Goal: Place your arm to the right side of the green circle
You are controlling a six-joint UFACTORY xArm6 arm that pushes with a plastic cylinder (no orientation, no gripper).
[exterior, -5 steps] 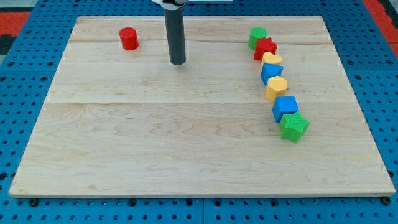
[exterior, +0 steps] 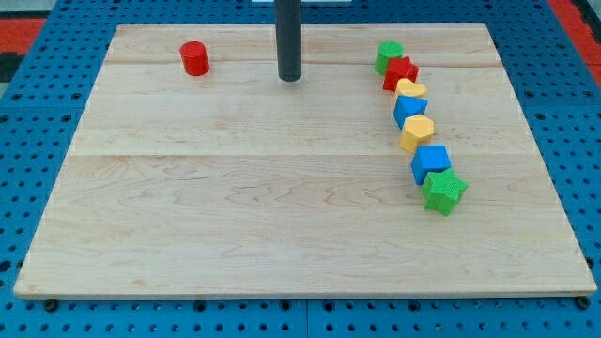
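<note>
The green circle [exterior: 389, 53] sits near the view's top right, at the upper end of a curved line of blocks. My tip [exterior: 289, 77] is on the board well to the left of the green circle, between it and the red cylinder [exterior: 194, 58]. The tip touches no block. Below the green circle the line runs down: a red block [exterior: 401, 72], a yellow block [exterior: 410, 89], a blue block [exterior: 409, 109], a yellow block [exterior: 418, 132], a blue cube [exterior: 431, 162] and a green star-shaped block [exterior: 443, 191].
The blocks rest on a light wooden board [exterior: 235, 207], which lies on a blue perforated table [exterior: 28, 188]. The red cylinder stands alone near the view's top left.
My tip has moved up and to the right, closer to the green circle. No block has moved.
</note>
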